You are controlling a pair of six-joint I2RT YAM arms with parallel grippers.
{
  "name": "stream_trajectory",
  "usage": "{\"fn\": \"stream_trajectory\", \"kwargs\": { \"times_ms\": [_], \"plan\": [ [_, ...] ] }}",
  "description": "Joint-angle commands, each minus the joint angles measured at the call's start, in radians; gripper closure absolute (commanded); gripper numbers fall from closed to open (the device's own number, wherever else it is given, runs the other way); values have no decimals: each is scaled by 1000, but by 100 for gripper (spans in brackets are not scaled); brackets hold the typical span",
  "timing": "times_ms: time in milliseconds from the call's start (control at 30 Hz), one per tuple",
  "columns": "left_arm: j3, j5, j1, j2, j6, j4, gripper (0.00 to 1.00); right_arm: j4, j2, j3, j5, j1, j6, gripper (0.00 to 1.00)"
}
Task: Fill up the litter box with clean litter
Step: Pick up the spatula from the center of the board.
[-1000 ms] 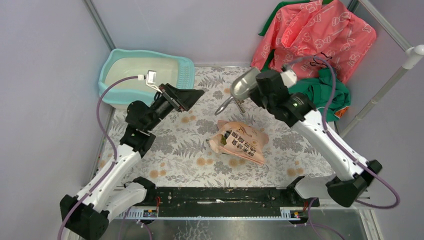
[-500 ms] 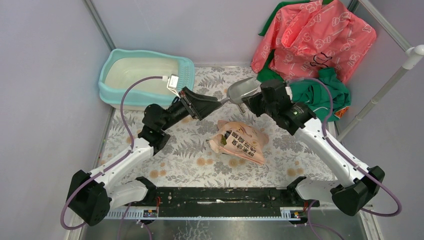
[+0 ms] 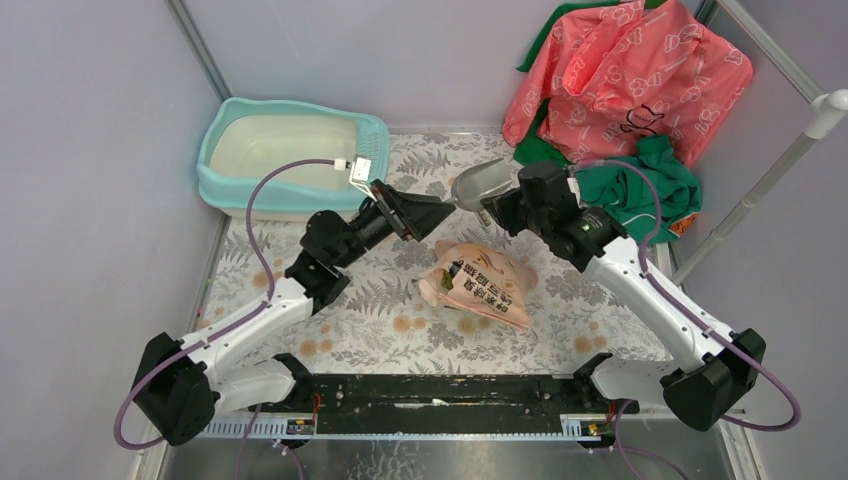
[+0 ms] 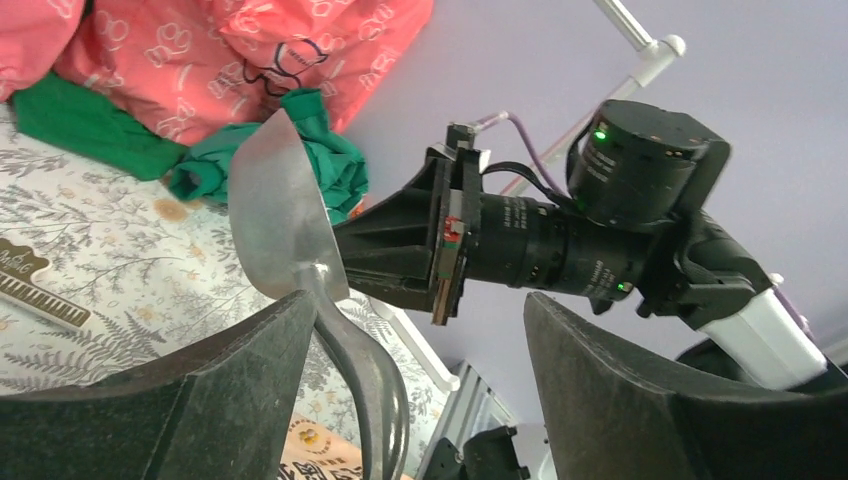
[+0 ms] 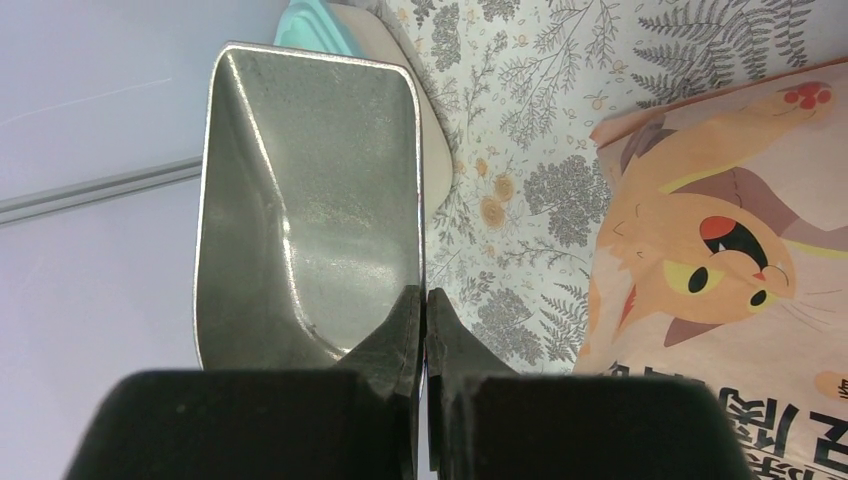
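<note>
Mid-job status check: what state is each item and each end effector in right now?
litter box: upright, looks empty.
scoop: empty, held off the table.
bag: lying on the table; cannot tell whether it is open.
left end effector: open, scoop handle between its fingers.
right end effector: shut on the scoop.

Left tool (image 3: 443,206) spread wide (right tool (image 5: 423,300) clamped tight)
</note>
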Motion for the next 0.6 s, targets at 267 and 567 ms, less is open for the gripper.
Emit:
{"fn": "stream_trajectory", "kwargs": {
  "times_ms": [267,567],
  "plan": [
    [91,-193,-77,49,88,-209,27,105,-57,-2,41,-2,34,100],
    [71,-229,-83,51,69,-181,34,114,-61,-23,36,-3,30,100]
  ]
}}
